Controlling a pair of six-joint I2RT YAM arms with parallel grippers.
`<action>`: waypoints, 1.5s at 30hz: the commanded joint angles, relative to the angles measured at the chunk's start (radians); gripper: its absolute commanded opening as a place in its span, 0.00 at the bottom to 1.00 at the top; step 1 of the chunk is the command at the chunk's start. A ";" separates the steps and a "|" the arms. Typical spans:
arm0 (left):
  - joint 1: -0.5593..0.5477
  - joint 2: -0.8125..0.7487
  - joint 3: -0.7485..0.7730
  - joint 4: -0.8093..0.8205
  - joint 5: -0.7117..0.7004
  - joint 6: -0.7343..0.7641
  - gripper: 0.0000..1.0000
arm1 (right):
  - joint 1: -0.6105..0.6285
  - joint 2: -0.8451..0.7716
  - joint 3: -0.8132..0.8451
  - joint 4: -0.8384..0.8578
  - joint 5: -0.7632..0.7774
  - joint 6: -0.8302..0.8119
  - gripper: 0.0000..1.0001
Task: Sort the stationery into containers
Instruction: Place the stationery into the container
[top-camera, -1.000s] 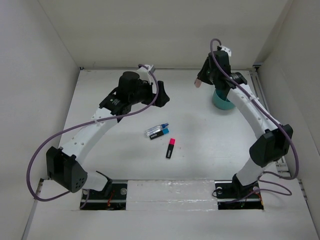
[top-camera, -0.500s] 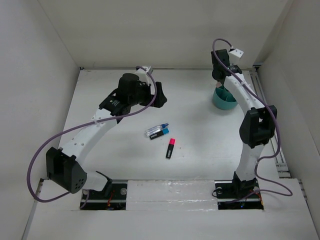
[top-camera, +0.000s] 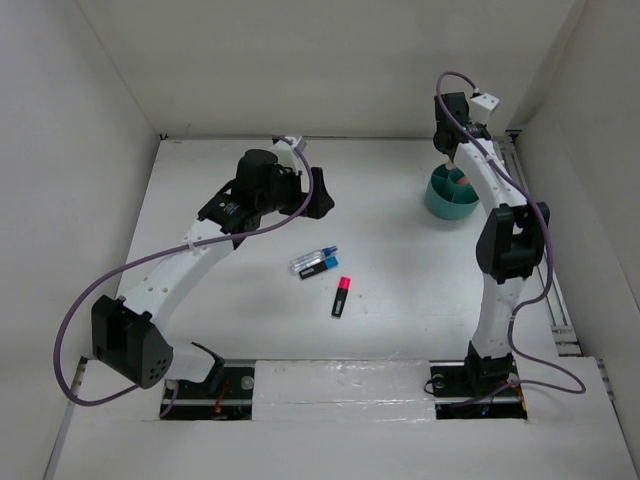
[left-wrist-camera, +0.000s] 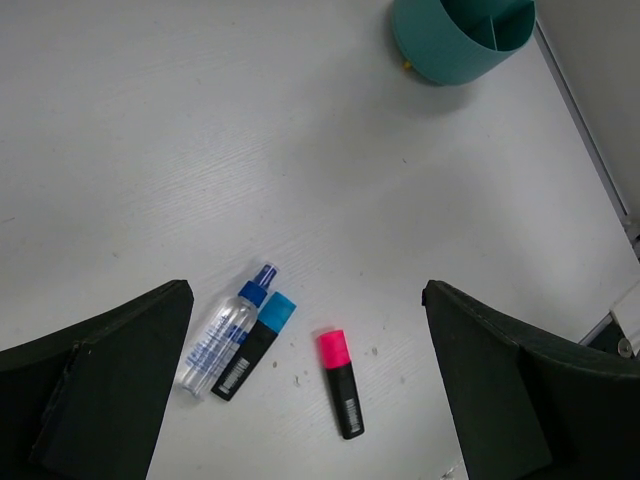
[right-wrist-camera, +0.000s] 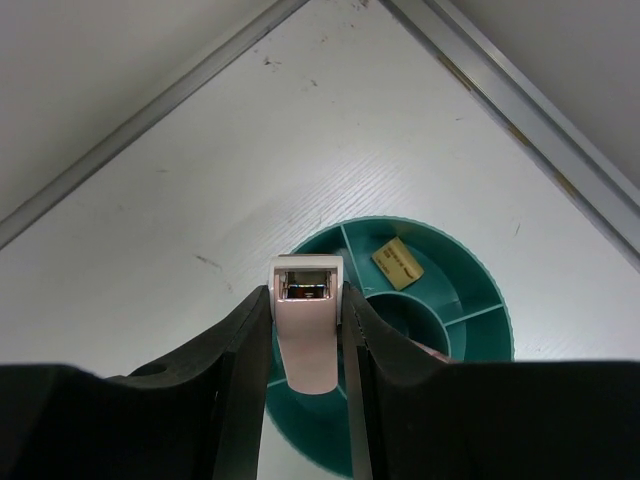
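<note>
Right gripper (right-wrist-camera: 306, 303) clamped on a pale pink item (right-wrist-camera: 308, 350); fingers (right-wrist-camera: 240, 370) press it from both sides; the item sticks out a little past the fingertips and its squared end shows a dark metallic hollow; directly beyond it is the teal cup (right-wrist-camera: 470, 262), so the item hangs over the cup's edge nearest this hand; cannot tell if its tip is below the rim; the cup has inner dividers around a round middle well; a tan block (right-wrist-camera: 398, 262) lies in a compartment on the side away from the hand; past the cup is table (right-wrist-camera: 200, 200), then a metal rail (right-wrist-camera: 500, 100) at the wall.

Left gripper (top-camera: 318, 190) has its jaws wide apart and holds nothing; it hovers above the table; below and ahead of its fingers, a clear blue-capped tube (left-wrist-camera: 222, 338) and a blue-capped highlighter (left-wrist-camera: 255, 345) lie side by side, touching, closer to one finger; a pink-capped highlighter (left-wrist-camera: 340, 385) lies just beside them, apart, roughly midway between the fingers; all three lie flat; the teal cup is well apart from this hand, far ahead toward the other finger's side.
</note>
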 joint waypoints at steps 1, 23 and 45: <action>0.003 -0.033 -0.006 0.044 0.027 -0.008 1.00 | -0.025 0.005 0.046 0.033 -0.017 -0.030 0.00; 0.003 -0.015 -0.015 0.044 0.056 -0.008 1.00 | -0.034 0.060 0.040 0.071 -0.092 -0.041 0.00; 0.003 -0.024 -0.024 0.053 0.074 -0.008 1.00 | -0.034 0.020 -0.036 0.080 -0.077 -0.041 0.63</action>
